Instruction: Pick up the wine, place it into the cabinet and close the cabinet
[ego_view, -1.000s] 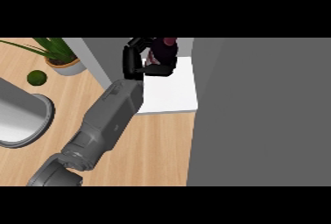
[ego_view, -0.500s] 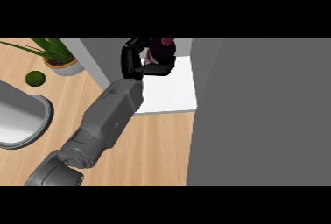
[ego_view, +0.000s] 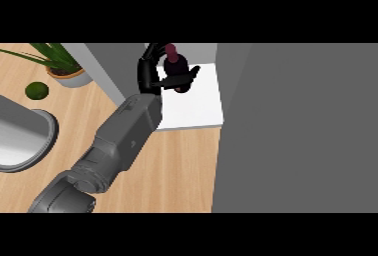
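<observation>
At the cabinet (ego_view: 295, 125) mouth, upper middle of head view: left hand (ego_view: 151, 80) is letting go of the wine bottle (ego_view: 172, 54) over the back left part of the white shelf (ego_view: 196, 107).

- Fingers: opened out beside the bottle, thumb across the front. Opening to release the bottle.
- Bottle: neck up and roughly upright, probably turned that way so it can be stood on its base. Cannot tell whether the base touches the shelf; the hand hides it.
- Right hand: does not show.
- Arm: grey forearm (ego_view: 125, 130) runs diagonally from the lower left corner, stretched long. Judged reason: the shelf lies far from the body.
- Door (ego_view: 111, 65): the grey panel just left of the hand looks like the open door, swung aside to leave the way in free. Not certain.

Materials and shapes:
- Bottle: dark red, slim round neck, smooth. Likely slippery and top-heavy if set down crooked.
- Shelf: flat, matte white, rectangular.
- Cabinet: plain flat grey, fills the right side of view.
- Counter (ego_view: 177, 165): pale wood, straight grain.
- Hand: black, glossy. Forearm: grey, rounded casing.

Bystanders, well apart at the left: a plant (ego_view: 63, 65) with spiky leaves in a small round pot, a green lime (ego_view: 37, 91), and the curved base of a grey cylinder (ego_view: 22, 135).

Judgement: the placing step is under way; release and closing are not yet done.
</observation>
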